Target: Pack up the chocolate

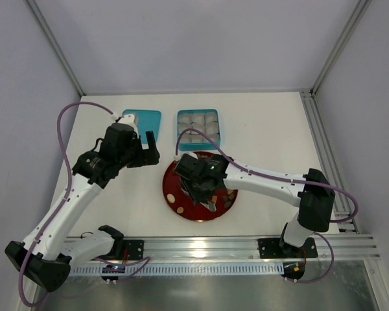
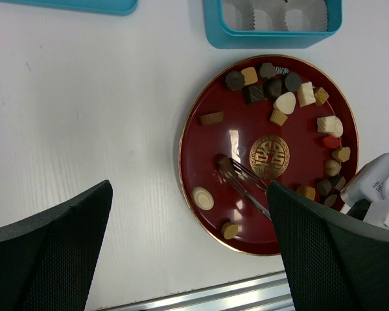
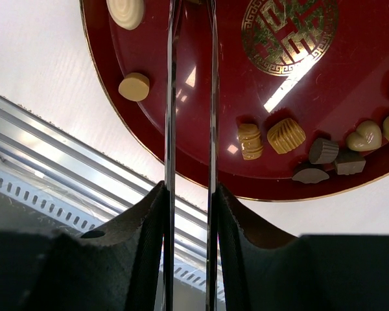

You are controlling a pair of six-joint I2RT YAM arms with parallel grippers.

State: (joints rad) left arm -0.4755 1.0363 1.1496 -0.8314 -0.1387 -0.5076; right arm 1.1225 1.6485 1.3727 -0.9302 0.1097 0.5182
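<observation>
Several chocolates point(image 2: 285, 102), dark, tan and cream, lie round the red plate point(image 2: 227, 129). In the right wrist view, tan ridged pieces point(image 3: 286, 135) and a round tan piece point(image 3: 134, 86) sit near the plate's rim point(image 3: 104, 78). My right gripper point(image 3: 189, 214) is shut on metal tongs point(image 3: 170, 97). The two blades are still apart and reach out over the plate. From the left wrist, the tongs' tips point(image 2: 236, 173) sit at a brown chocolate point(image 2: 224, 162). My left gripper point(image 2: 191, 249) hangs open over the table left of the plate, holding nothing.
A teal box point(image 1: 198, 125) with white paper cups stands behind the plate point(image 1: 170, 194). Its teal lid point(image 1: 142, 120) lies to the left. An aluminium rail point(image 1: 207, 247) runs along the table's near edge.
</observation>
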